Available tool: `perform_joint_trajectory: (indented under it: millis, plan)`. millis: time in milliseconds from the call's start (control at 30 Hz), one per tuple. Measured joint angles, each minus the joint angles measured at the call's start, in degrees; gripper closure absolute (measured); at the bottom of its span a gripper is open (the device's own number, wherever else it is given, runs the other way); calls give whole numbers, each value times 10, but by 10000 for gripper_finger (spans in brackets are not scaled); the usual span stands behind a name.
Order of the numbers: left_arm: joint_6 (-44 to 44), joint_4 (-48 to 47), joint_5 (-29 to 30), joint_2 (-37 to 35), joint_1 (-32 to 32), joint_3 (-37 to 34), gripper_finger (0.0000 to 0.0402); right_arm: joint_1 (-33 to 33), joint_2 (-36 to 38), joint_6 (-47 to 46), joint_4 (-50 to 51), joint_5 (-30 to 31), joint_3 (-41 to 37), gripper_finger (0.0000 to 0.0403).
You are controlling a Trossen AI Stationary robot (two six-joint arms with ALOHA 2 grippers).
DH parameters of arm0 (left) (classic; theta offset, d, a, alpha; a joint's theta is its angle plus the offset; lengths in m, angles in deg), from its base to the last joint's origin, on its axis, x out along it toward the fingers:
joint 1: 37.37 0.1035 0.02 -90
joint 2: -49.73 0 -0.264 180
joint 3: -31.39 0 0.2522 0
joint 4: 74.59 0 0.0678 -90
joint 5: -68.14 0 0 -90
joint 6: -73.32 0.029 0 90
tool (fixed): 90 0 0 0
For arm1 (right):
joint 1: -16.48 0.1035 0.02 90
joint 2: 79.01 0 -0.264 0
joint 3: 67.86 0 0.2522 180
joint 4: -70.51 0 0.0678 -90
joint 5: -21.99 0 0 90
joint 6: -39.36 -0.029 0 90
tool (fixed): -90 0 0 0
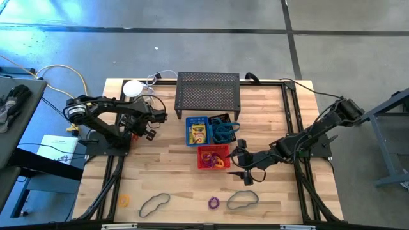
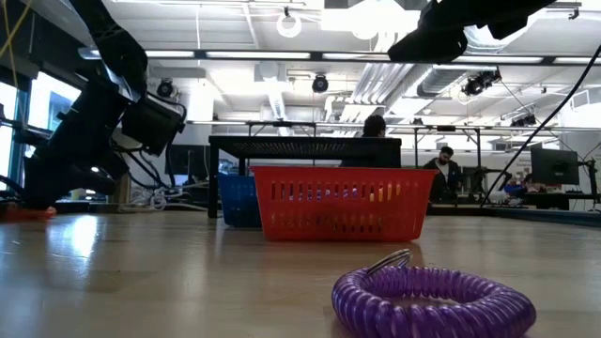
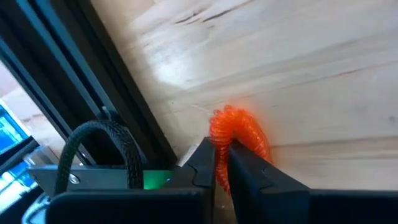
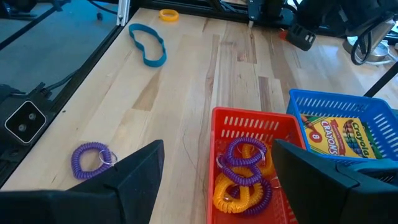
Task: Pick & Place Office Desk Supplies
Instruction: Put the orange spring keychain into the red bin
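Note:
An orange coiled ring [image 3: 239, 132] lies on the wood near the table's left edge, and my left gripper [image 3: 224, 163] is shut on it; in the high view this gripper [image 1: 139, 132] is beside the left arm's base. My right gripper [image 1: 246, 169] hangs open well above the table, right of the red bin [image 4: 249, 119], which holds purple and yellow rings [image 4: 242, 174]. The blue bin [image 4: 348, 106] holds yellow printed boxes [image 4: 336, 137]. A purple ring [image 1: 213, 203], a yellow ring [image 1: 123, 200] and two dark looped cords [image 1: 154, 203] [image 1: 243, 199] lie flat near the front edge. My left gripper pinches the orange ring's near part [image 3: 219, 140] between its two fingers [image 3: 249, 168]. The fingers slant steeply down from above. The rest of the coil bulges out past the fingertips and rests on the table.
The black mesh rack [image 1: 208, 92] stands at the far middle, with a black bin [image 1: 223, 130] of bluish cords right of the blue bin. Dark frame rails [image 3: 106, 81] run close beside my left gripper. People sit beyond the table's far edge [image 2: 446, 164].

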Motion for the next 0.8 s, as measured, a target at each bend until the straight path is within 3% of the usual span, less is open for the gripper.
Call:
perform_joint_trajectory:
  millis: [200,367,500,667,800]
  plan:
    - [-19,-35,3,2,-23,21,389,0,0,0,0,0,0,117]
    - [-65,-130,37,2,-102,89,392,-3,0,0,-1,2,0,117]
    - [-91,-154,47,2,-183,162,393,-5,0,0,-1,2,0,117]
    - [-100,-131,87,1,-297,260,394,-5,0,0,-1,2,0,117]
    - [-67,-38,133,1,-378,315,394,-5,0,0,0,2,0,117]
